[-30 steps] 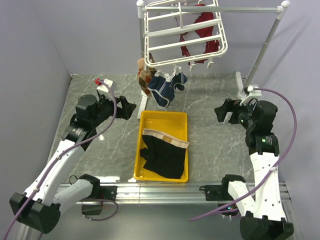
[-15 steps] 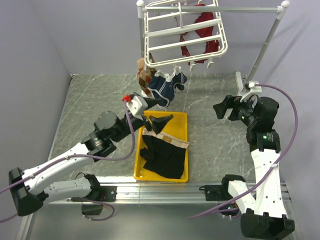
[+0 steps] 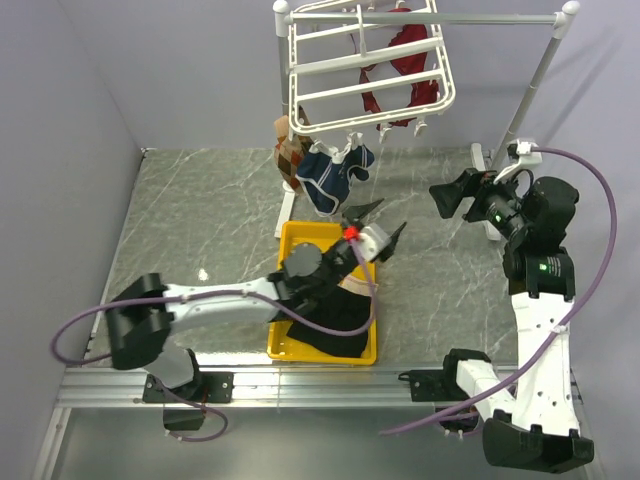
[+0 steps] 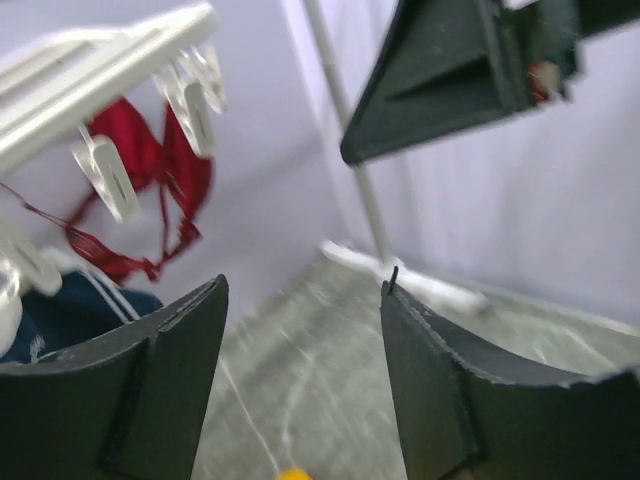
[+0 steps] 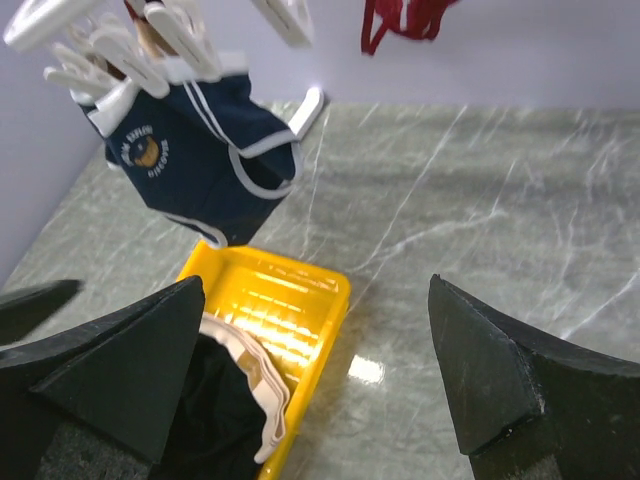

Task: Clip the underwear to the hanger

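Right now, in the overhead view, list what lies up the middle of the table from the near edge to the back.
Near rim of the yellow tray → underwear lying in that tray → left gripper, jaws apart → navy shorts hanging from clips → hanger

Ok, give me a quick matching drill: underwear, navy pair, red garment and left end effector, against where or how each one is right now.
1. underwear
2. navy pair
3. red garment
4. left end effector

A. clipped at the near edge of the hanger
B. lying in the yellow tray
C. open, holding nothing
D. hanging under the hanger's far part

Pairs: 1-B, 2-A, 3-D, 4-C
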`<state>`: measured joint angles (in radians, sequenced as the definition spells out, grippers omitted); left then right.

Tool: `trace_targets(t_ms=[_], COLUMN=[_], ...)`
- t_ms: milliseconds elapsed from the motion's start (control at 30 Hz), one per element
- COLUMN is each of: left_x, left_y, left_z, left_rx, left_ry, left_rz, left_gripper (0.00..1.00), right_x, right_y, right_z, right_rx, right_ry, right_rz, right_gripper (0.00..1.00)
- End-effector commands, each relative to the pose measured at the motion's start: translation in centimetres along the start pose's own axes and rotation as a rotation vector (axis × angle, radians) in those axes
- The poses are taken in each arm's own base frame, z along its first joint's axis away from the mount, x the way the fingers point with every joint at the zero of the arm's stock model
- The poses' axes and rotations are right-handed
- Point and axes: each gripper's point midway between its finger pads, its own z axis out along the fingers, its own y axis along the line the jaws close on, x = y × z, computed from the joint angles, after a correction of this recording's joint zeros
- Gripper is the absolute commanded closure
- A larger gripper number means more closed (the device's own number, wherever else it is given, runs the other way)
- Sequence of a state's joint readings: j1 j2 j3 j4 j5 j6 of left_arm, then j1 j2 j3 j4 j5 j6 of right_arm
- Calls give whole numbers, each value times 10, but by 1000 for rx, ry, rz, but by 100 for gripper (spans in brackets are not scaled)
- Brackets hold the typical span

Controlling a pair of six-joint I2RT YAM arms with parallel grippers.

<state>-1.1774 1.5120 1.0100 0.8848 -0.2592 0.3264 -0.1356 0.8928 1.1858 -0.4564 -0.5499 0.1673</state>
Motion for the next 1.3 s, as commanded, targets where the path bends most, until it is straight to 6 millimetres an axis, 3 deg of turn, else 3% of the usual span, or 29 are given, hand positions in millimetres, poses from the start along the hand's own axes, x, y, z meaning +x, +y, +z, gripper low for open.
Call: trace_targets(t_ms=[0, 67, 167, 200, 267, 300, 333, 500, 867, 1000, 1067, 1267], left_x=[-40, -40, -35, -19, -19, -1, -6, 6, 5, 11, 5, -2], left_y=[32, 38, 44, 50, 66, 63, 65, 67, 116, 132, 144, 148], left_z=[28, 33, 34, 29, 24, 23, 18, 31, 36, 46, 48, 54], left_rx=[-233, -302, -439, -540, -692, -716, -745, -753, -866, -917, -960, -963], left_ry=[-144, -156, -214, -220, -236, -233, -265, -291, -307, -326, -350, -401], left_rz=[101, 155, 215, 201, 226, 254, 271, 235, 278, 307, 306, 303], left_gripper=[31, 21, 19, 24, 30, 32, 34, 40, 40, 47, 48, 47], right_x=[-24, -24, -24, -26, -28, -31, -32, -44, -72, -71, -68, -65], right_y=[0, -2, -11, -14, -23, -24, -27, -28, -28, -26, -28, -30], right_z=[-3, -1, 0, -1, -1, -3, -3, -2, -8, -7, -5, -2], right_rx=[24, 28, 73, 89, 138, 147, 161, 168, 140, 122, 123, 115], right_ry=[-64, -61, -59, -61, -64, -70, -73, -80, -97, -94, -89, -77], right_rz=[-14, -13, -32, -37, -47, -53, -56, -69, -49, -34, -34, -27], right_gripper=[0, 0, 0, 0, 0, 0, 0, 0, 0, 0, 0, 0])
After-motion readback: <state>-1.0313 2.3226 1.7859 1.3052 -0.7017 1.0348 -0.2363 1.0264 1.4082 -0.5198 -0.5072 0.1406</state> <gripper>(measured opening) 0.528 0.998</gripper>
